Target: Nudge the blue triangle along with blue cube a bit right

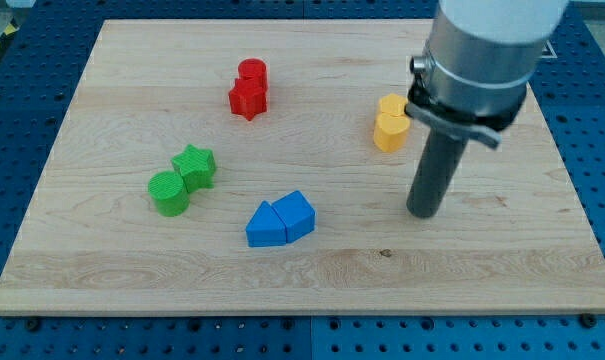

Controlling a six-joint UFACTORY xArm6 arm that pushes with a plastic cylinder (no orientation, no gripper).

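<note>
While the wooden desk (312, 270) carries paired red, green and yellow blocks untouched, my tip (423, 213), a bare rod with no end effector to clench, stands right of the touching blue triangle (265, 226) and blue cube (296, 214), so it should circle to their left before pushing gently.

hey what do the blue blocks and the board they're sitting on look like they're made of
Blue triangle and blue cube: probably matte plastic, judging by flat uniform colour without gloss. Board: light wood, showing grain lines and a small dark knot.
</note>
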